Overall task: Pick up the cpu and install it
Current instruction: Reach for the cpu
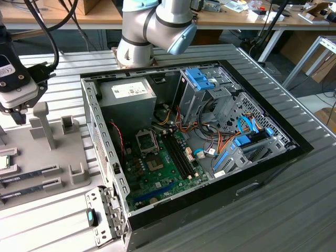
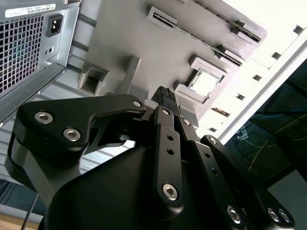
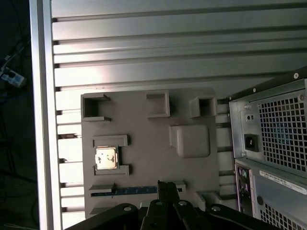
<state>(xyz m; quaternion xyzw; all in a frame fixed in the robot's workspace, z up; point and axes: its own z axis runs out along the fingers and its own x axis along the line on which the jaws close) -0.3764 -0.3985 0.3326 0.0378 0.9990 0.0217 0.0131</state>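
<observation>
The cpu (image 1: 4,161) is a small silver square with a green rim, lying in a holder on the grey fixture plate (image 1: 58,152) at the exterior view's left edge. Both wrist views show it as well: cpu (image 2: 204,81), cpu (image 3: 106,158), resting between two low grey brackets. My gripper (image 1: 20,116) hangs above the plate's far part, a short way from the chip and touching nothing. Its black fingers (image 3: 167,188) are pressed together with nothing between them, as the gripper (image 2: 165,94) also shows. The open socket frame (image 1: 147,140) sits on the green motherboard (image 1: 163,168) inside the case.
The open computer case (image 1: 210,210) fills the middle, with a power supply (image 1: 128,97), drive cages and loose cables. Memory sticks (image 1: 31,173) lie in slots beside the chip. Grey posts (image 1: 42,123) rise from the plate. The ribbed metal table (image 3: 144,52) ends just past the plate.
</observation>
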